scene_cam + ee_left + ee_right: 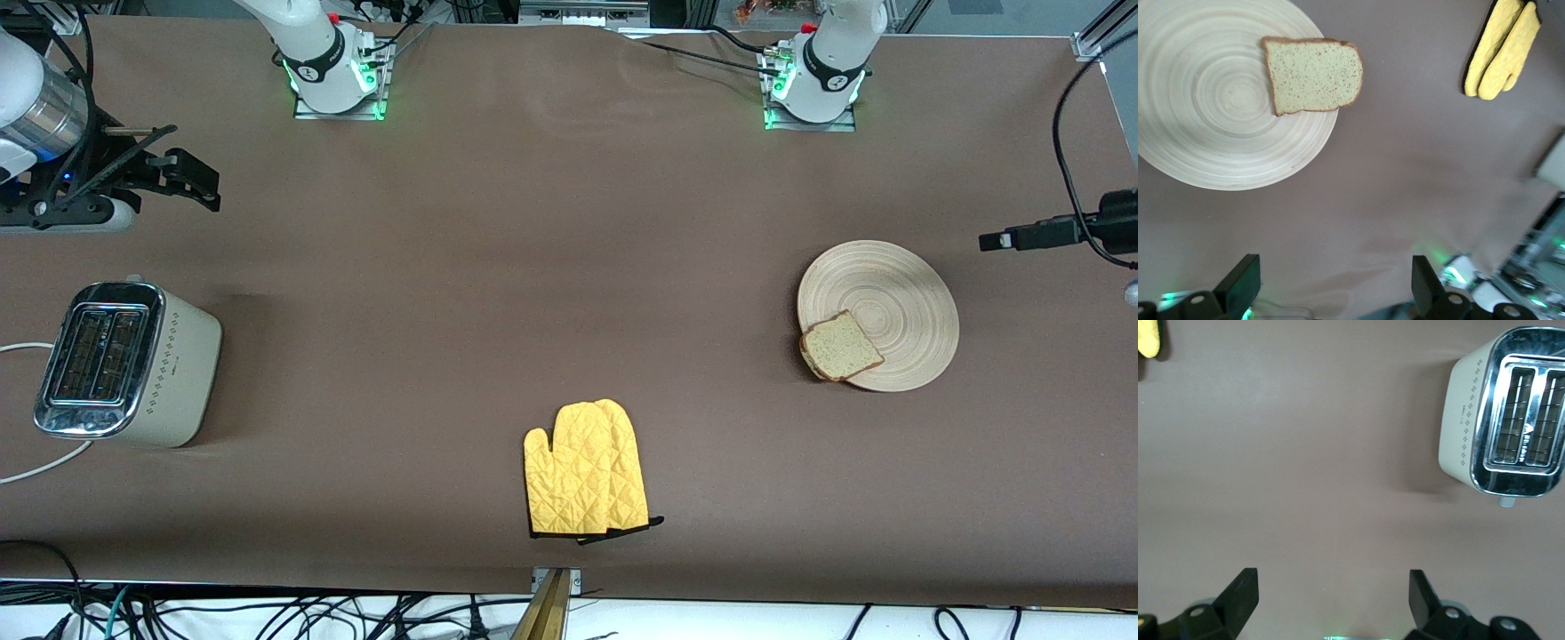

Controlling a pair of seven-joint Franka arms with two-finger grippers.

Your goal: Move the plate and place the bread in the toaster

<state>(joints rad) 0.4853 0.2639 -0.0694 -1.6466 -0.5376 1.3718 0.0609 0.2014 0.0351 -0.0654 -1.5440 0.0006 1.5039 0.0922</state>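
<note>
We see the plate lying flat on the brown table toward the left arm's end, and the bread sits half on it: one part of the slice rests on the plate's rim nearest the front camera, the rest hangs past the edge over the table. The left wrist view confirms it, the slice overlapping the plate's edge. Down at the right arm's end we have the toaster, standing upright with both slots showing empty and its white cord trailing off the table edge. Between the two, nearer the front camera, lies a pair of yellow oven mitts, flat and well apart from both.

Now the arms. The left gripper hangs in the air over bare table beside the plate, fingers spread wide, holding nothing. The right gripper is up over bare table near the toaster, its fingers also spread wide with nothing between them.
</note>
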